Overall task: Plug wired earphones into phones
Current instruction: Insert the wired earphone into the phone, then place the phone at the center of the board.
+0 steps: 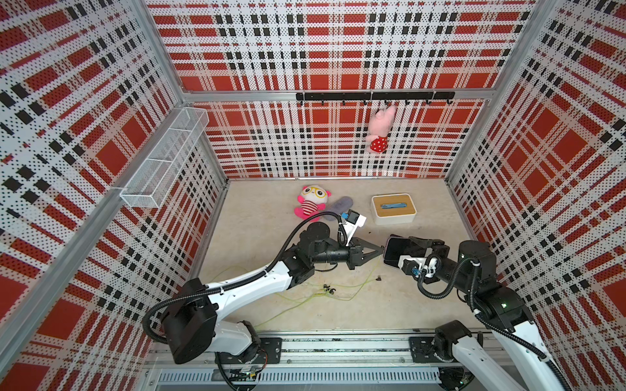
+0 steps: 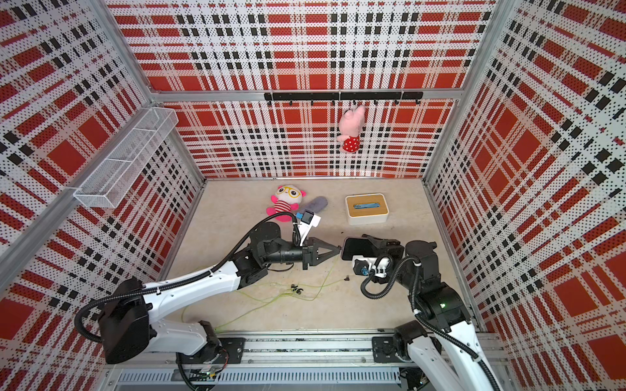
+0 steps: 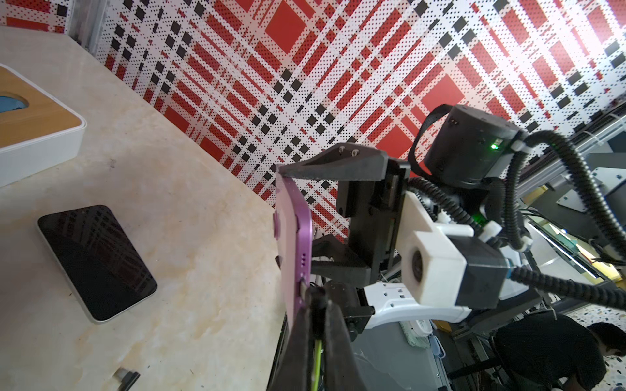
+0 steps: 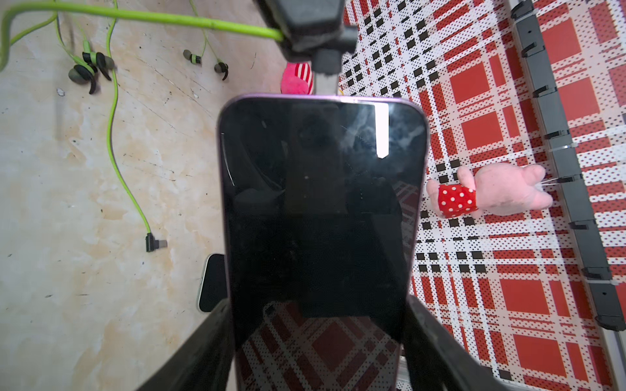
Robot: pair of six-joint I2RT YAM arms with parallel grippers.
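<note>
A wire basket (image 1: 166, 162) hangs on the left wall. Near the back of the table (image 1: 257, 216) lies a doll (image 1: 311, 201) in glasses, with a grey case (image 1: 340, 204) touching it.

Nearer the front, green cables (image 4: 109, 142) trail loosely across the table. Two pairs of earbuds (image 4: 88, 69) lie close together, and a loose plug (image 4: 154, 242) lies by itself on the surface.

The left gripper (image 1: 381, 252) reaches toward the middle. Its fingers (image 3: 298, 342) are pressed together, pinching a black plug (image 4: 324, 62). That plug's cable (image 4: 203, 22) runs back from between them. The plug's metal tip meets the short end of the phone (image 4: 321, 203), at the port. How far it is in, I cannot tell.

The phone has a purple rim and a dark screen and is raised off the table. The right gripper (image 4: 316, 304) holds it with its jaws spread wide, clamping the phone's two long sides.

A second phone (image 3: 96, 262) lies flat on the table, screen up, partly under the raised one in the right wrist view.

Behind the right gripper stands a white box (image 1: 393, 208) with a wooden lid. Above it, a pink pig (image 1: 381, 128) hangs from the hook rail (image 1: 372, 96) on the back wall.
</note>
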